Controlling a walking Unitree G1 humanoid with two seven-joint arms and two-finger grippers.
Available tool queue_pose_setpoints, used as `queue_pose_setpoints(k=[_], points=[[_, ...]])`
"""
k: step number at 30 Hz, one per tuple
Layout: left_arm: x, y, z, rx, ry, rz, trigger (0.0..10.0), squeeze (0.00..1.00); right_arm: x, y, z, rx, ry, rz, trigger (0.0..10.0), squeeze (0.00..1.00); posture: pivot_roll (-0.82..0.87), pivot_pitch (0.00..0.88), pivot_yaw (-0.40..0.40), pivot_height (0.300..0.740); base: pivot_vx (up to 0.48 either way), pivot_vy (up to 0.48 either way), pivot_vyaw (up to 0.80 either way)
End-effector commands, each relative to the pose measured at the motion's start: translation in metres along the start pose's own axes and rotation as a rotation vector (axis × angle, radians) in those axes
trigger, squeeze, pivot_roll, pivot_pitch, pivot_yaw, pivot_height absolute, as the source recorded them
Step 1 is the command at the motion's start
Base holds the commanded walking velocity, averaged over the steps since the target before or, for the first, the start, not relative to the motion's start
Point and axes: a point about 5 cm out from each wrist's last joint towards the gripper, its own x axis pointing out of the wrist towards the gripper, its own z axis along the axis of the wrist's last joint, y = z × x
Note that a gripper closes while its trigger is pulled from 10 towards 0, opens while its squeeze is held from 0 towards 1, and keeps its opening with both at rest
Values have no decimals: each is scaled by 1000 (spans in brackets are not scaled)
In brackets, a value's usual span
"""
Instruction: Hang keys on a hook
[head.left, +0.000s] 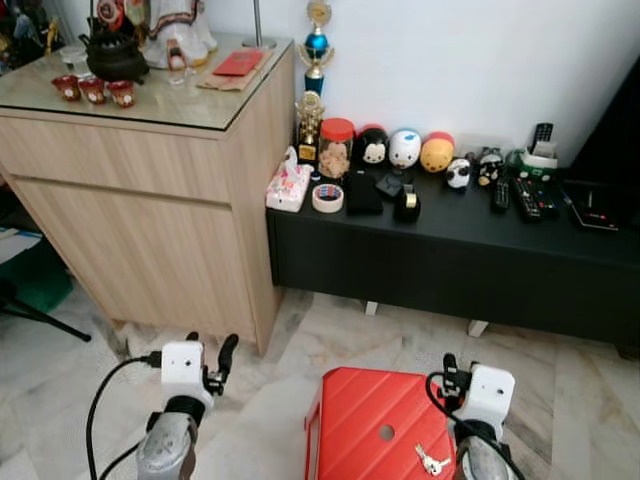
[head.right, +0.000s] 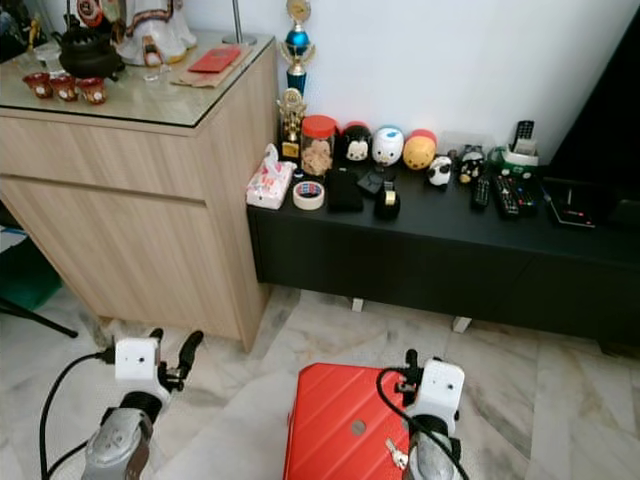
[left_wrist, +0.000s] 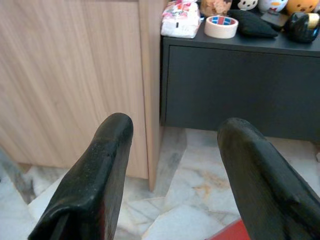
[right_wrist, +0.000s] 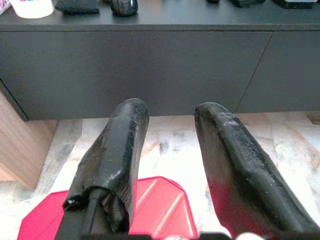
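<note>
Two end effectors hover low, both spread wide and empty. Right end effector (head.left: 452, 372) should draw back and left, tip down, then lower onto the keys (head.left: 431, 461), which lie on the red stool (head.left: 365, 420) just beside it, and pinch the ring, not a blade. Left end effector (head.left: 212, 360) stands idle

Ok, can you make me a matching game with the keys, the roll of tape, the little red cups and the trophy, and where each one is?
Things:
1. small silver keys
2. white roll of tape
3. three little red cups
4. gold and blue trophy

Places:
A. on the glass top of the wooden cabinet
B. on the red plastic stool
C. on the low black bench, beside the tissue pack
D. against the white wall, next to the cabinet

Pairs: 1-B, 2-C, 3-A, 4-D
</note>
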Motion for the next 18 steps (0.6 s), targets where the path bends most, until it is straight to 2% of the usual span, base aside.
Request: queue_pose_setpoints(k=[1,8,10,18], points=[[-1,-4,0,1,7,-12,10000,0,1,-2,1,0,14,-16,10000,0,-9,0,-59,740,0,0,0],[-3,-3,-2,-1,17,-3,10000,0,2,-2,-2,-4,48,-15,10000,0,-1,0,-57,716,0,0,0],[-4,-1,-2,1,22,3,10000,0,3,0,-3,-4,53,-13,10000,0,0,1,-58,691,0,0,0],[-5,-1,-2,5,30,-3,10000,0,5,3,-3,-1,61,-10,10000,0,0,0,-57,642,0,0,0]])
